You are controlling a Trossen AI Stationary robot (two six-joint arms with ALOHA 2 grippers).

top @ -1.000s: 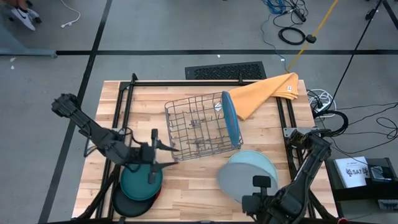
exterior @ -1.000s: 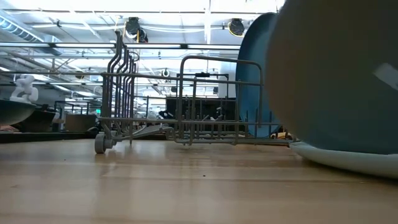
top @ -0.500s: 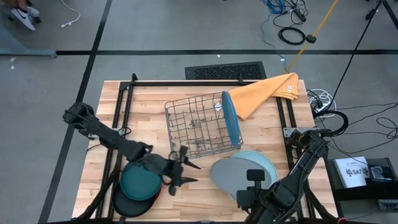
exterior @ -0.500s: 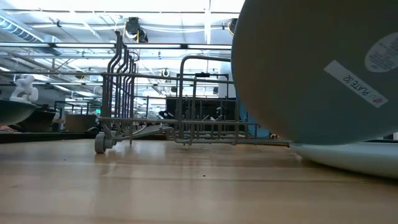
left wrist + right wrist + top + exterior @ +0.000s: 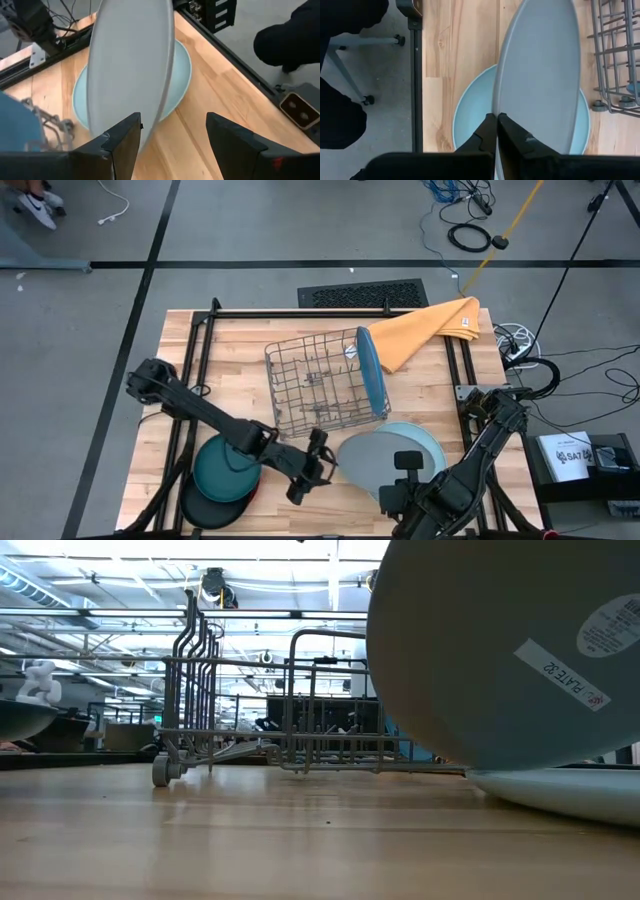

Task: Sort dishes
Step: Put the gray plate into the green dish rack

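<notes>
Right pincer pinches the rim of the grey plate, tilted up over the pale blue plate near the desk's front right corner. Left pincer, fingers spread, sits near the grey plate's left edge, not touching it. Bright blue plate stands upright in the wire dish rack mid-desk. Dark teal plate tops a stack at the front left.
</notes>
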